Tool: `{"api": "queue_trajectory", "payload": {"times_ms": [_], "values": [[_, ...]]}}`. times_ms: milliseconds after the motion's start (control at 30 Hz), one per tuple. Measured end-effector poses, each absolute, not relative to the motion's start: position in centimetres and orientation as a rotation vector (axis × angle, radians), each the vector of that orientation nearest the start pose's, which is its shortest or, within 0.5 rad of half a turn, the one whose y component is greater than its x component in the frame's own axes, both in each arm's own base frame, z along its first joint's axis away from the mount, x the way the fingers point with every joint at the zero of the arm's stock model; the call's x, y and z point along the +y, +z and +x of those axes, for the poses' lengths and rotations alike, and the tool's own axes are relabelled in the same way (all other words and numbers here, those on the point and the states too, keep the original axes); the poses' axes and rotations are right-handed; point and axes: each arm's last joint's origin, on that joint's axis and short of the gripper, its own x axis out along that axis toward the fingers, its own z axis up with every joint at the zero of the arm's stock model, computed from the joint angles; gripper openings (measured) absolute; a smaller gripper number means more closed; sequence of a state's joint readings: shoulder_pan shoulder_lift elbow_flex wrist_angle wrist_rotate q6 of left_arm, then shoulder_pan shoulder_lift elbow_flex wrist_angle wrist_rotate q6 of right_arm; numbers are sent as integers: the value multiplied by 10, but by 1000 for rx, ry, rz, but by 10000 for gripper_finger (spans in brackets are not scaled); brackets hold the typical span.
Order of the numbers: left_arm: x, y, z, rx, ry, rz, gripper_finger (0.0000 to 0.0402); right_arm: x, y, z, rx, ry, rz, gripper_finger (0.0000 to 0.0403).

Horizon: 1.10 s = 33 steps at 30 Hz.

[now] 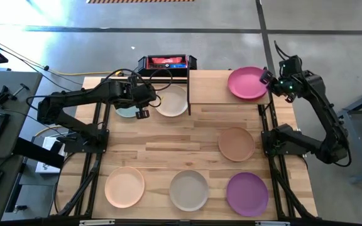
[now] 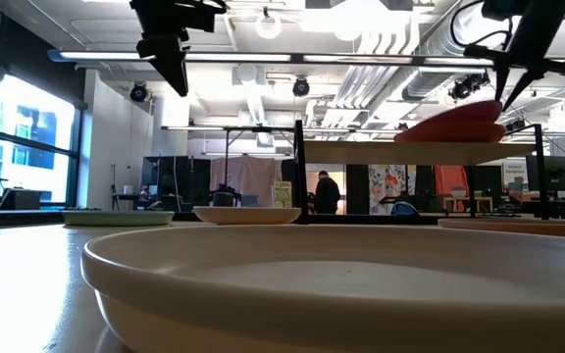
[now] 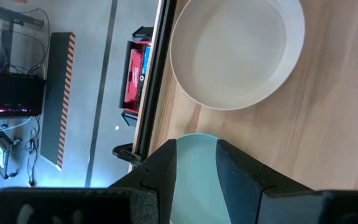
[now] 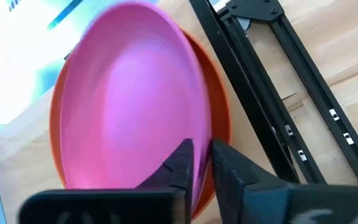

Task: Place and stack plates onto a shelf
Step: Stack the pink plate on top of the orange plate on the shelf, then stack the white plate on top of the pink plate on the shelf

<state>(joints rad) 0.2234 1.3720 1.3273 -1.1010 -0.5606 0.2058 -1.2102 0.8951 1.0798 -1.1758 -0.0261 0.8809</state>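
On the shelf [image 1: 222, 94], the magenta plate [image 1: 247, 83] lies tilted atop the orange-red plate [image 4: 219, 124]. The right gripper [image 1: 268, 78] has its fingers [image 4: 182, 165] narrowly parted astride the magenta rim. The left gripper [image 1: 142, 113], beside the shelf, hovers open-fingered over the teal plate [image 3: 194, 180].

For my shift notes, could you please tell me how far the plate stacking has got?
Done: orange-red plate lies on the shelf. In hand: the right claw is setting the magenta plate onto it. Left: six plates on the table, the left claw hovering open over the teal plate.
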Motion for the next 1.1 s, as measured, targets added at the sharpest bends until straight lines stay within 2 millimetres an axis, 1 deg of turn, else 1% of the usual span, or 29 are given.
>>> {"api": "queue_trajectory", "payload": {"times_ms": [133, 233, 333, 467, 600, 733, 833, 933, 1100], "values": [[71, 327, 244, 1227, 575, 370, 101, -129, 333, 49, 336, -1442, 1321, 74], [71, 327, 244, 1227, 575, 370, 101, -129, 333, 49, 339, -1441, 1318, 94], [71, 327, 244, 1227, 575, 370, 101, -129, 333, 50, 357, -1414, 1307, 106], [71, 327, 244, 1227, 576, 368, 101, -126, 334, 50, 367, -1347, 1305, 108], [71, 327, 244, 1220, 571, 343, 101, -121, 337, 52, 380, -1226, 1307, 108], [72, 325, 244, 1210, 483, 254, 101, -116, 339, 54, 391, -1049, 1333, 108], [73, 324, 244, 1202, 459, 187, 101, -112, 340, 60, 414, -915, 1338, 108], [76, 318, 242, 1220, 459, 164, 101, -107, 341, 67, 451, -819, 1327, 108], [81, 302, 242, 1267, 466, 152, 101, -97, 341, 80, 530, -700, 1298, 107]]}}
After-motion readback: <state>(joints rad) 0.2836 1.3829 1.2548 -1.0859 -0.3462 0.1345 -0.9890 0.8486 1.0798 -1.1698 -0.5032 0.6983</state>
